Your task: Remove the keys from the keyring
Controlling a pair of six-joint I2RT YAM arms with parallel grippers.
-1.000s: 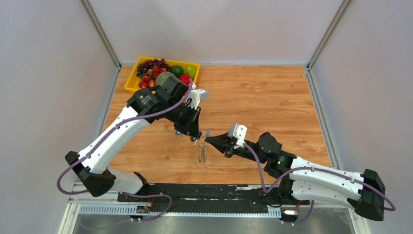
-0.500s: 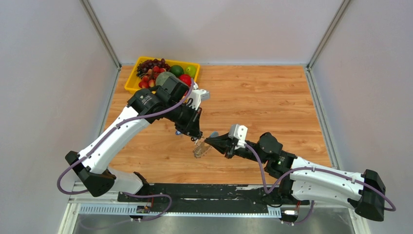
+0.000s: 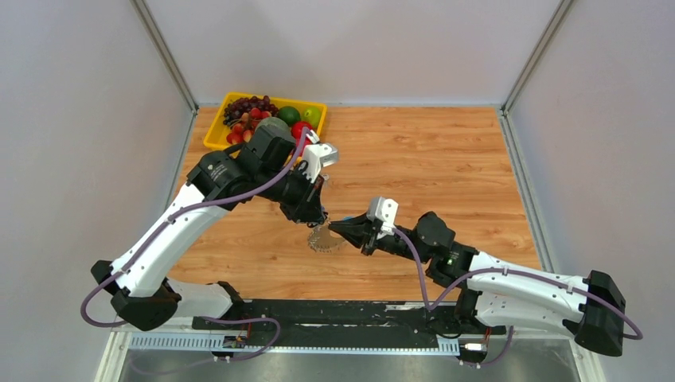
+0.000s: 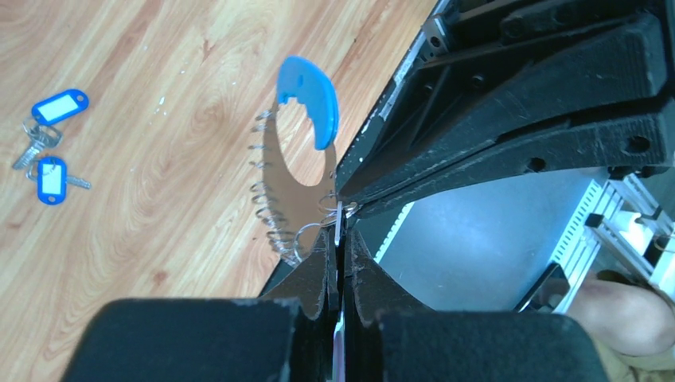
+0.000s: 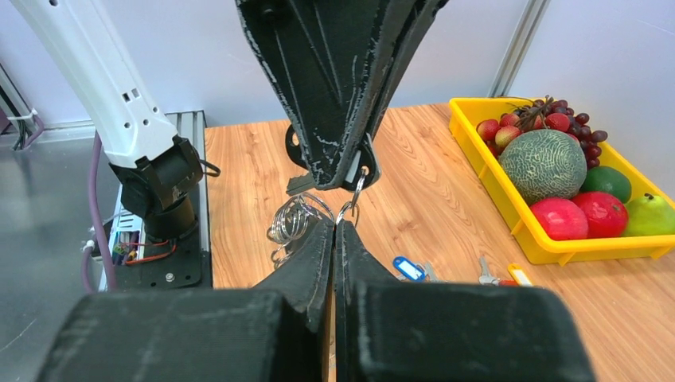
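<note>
Two robot arms meet over a wooden counter (image 4: 143, 48). The left end effector (image 4: 338, 236) is clenched, its two black fingers nearly touching and pinching a thin, flat silvery key (image 4: 339, 221) that stands upright between the tips. The right end effector (image 5: 333, 227) is clenched as well, its fingers pressed together with no gap showing. Its tips bite the fringed rim of the large keyring (image 4: 312, 95), a hoop with one bright blue plastic arc and the rest lined with small silvery wire rings. The two sets of fingertips sit just beside one another, almost touching, at the hoop's edge.

In the top view the keyring hangs above the counter between the arms, near the middle of the near half, tilted rather than upright. In the left wrist view the blue arc lies on the far side of the hoop from the pinch point. A small silvery split ring (image 5: 355, 193) dangles below the left fingertips in the right wrist view.

Two loose keys with blue oblong tags (image 4: 60, 106) lie on the counter, well apart from the hoop. A yellow plastic tray (image 5: 605, 248) of fruit stands at the far left corner.
</note>
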